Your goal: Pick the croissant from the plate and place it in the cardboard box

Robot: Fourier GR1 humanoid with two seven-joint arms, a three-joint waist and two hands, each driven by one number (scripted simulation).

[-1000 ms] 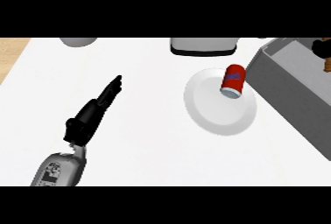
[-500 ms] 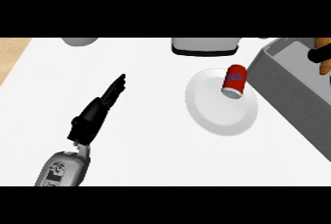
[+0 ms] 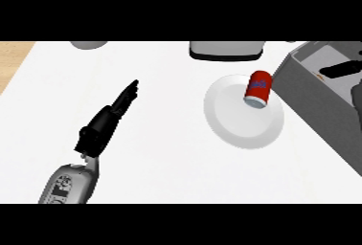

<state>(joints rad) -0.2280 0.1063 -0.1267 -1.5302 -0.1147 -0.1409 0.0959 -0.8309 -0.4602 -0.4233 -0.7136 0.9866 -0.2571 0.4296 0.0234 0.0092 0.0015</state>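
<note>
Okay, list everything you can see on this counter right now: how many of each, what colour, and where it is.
counter: one, white, fills most of the view
wooden strip: one, tan, at the counter's left edge
plate: one, white, right of centre
can: one, red with a blue marking, lying on the plate's far right part
box: one, grey, open, at the right edge beside the plate
orange bit: one, in the box's opening, too small to name
grey object: one, cut off at top left
white and dark object: one, cut off at top centre
left hand: one, black, open, left of centre
right hand: one, black, partly in view at the box's opening
</note>
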